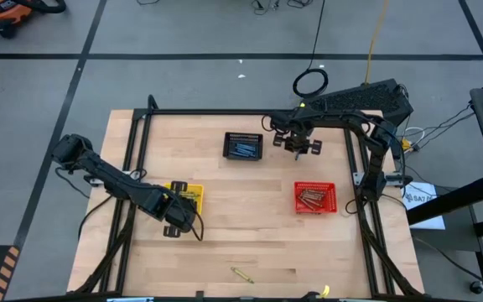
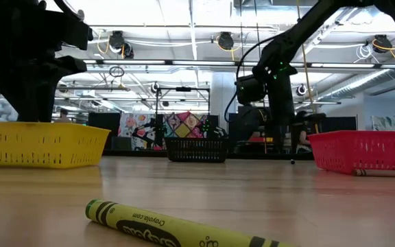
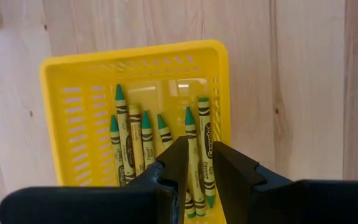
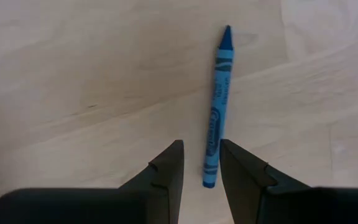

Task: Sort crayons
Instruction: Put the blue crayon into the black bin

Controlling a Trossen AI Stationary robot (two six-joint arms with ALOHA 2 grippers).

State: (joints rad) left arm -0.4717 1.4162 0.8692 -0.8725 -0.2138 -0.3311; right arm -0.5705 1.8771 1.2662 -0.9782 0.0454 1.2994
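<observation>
My right gripper [image 1: 300, 147] hangs open to the right of the black basket [image 1: 243, 146]. In the right wrist view its fingers [image 4: 202, 163] stand on either side of the flat end of a blue crayon [image 4: 217, 93], which lies flat on the table. I cannot tell whether they touch it. My left gripper [image 1: 179, 220] is open and empty above the near side of the yellow basket [image 1: 193, 195]. In the left wrist view [image 3: 201, 165] several yellow-green crayons [image 3: 132, 143] lie in that basket. Another yellow-green crayon [image 1: 241, 274] lies flat near the table's near edge and shows in the low view [image 2: 177, 226].
The red basket [image 1: 315, 198] with brown-red crayons stands at the right. The black basket holds blue crayons. A small yellow object [image 1: 325, 290] lies at the table's near edge. A black frame [image 1: 225, 112] runs along the table's far edge and sides.
</observation>
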